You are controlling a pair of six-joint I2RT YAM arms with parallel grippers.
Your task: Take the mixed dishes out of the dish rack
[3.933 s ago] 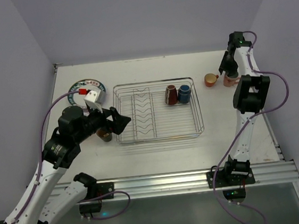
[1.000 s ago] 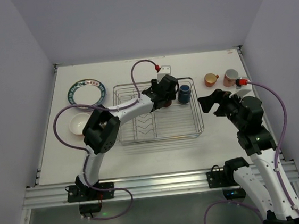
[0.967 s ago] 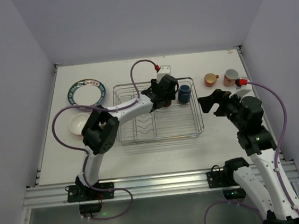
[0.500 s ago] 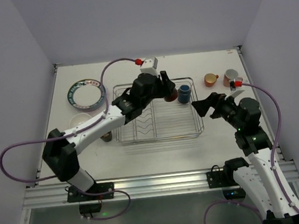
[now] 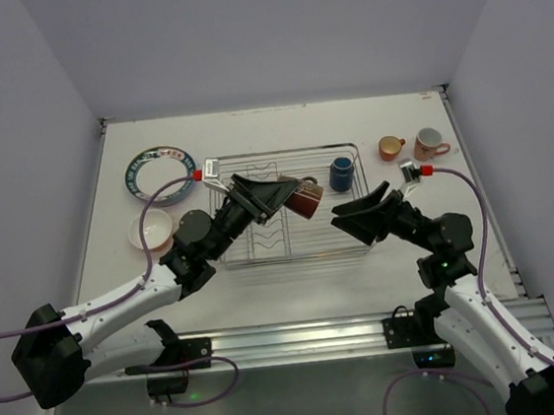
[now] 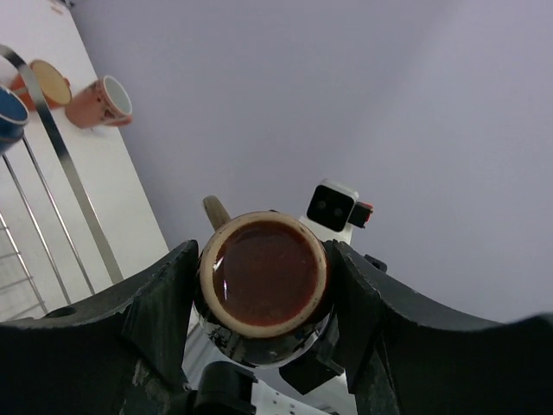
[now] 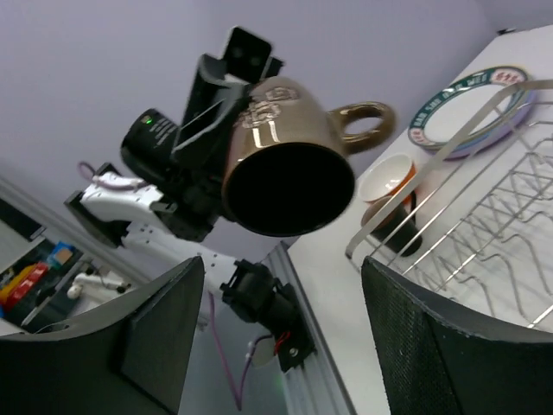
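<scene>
My left gripper is shut on the maroon mug and holds it in the air over the silver wire dish rack. In the left wrist view the mug sits with its bottom to the camera between my fingers. My right gripper is open and empty, just right of the mug and pointing at it; in its own view the mug hangs ahead of the open jaws. A blue mug stays in the rack's far right part.
An orange mug and a pink mug stand on the table right of the rack. A dark-rimmed plate and an orange bowl lie left of it, with a black mug beside the bowl.
My left arm has lifted the maroon mug out of the rack and drawn it toward the near side. My right gripper has swung left over the rack toward the mug.
</scene>
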